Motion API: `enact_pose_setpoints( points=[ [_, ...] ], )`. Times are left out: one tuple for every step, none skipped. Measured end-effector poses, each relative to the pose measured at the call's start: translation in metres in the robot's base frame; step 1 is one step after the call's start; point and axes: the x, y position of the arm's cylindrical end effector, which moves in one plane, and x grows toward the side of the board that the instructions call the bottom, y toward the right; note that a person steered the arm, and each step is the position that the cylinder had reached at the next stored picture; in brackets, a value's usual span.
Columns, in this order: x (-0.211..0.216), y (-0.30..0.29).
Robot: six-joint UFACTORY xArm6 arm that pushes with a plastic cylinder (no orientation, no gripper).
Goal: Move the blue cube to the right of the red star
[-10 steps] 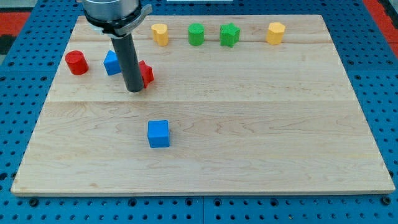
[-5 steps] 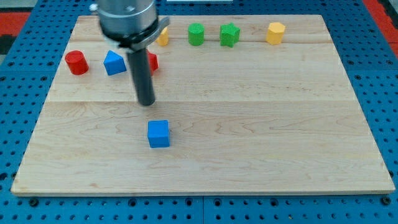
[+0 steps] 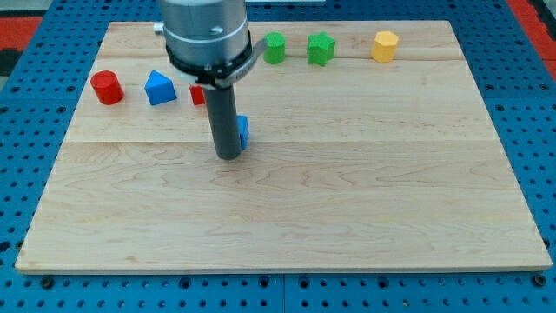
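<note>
Blue cube [image 3: 242, 131] sits mostly hidden behind the rod, touching my tip [image 3: 228, 156] on its right side, just below-right of the red star [image 3: 198, 94], itself half hidden. You have no claw here, only the rod. Red cylinder [image 3: 106, 87] and a blue block [image 3: 159, 88] lie toward the counter's [image 3: 347, 200] left.

Rod hides most of blue cube [image 3: 243, 131] — and red star [image 3: 198, 95].

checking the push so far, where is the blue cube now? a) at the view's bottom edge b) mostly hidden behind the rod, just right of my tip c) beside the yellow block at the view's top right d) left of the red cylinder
b: only a sliver of the blue cube shows past the rod's right side, close by my tip.
</note>
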Motion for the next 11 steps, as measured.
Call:
enact_pose_setpoints(
  points=[
    [-0.01, 0.012],
    [-0.026, 0.01],
    [-0.033, -0.006],
    [-0.035, -0.025],
    [-0.036, -0.005],
    [-0.05, 0.003],
    [-0.062, 0.008],
    [-0.066, 0.013],
    [-0.067, 0.021],
    [-0.067, 0.021],
    [-0.07, 0.021]
  ],
)
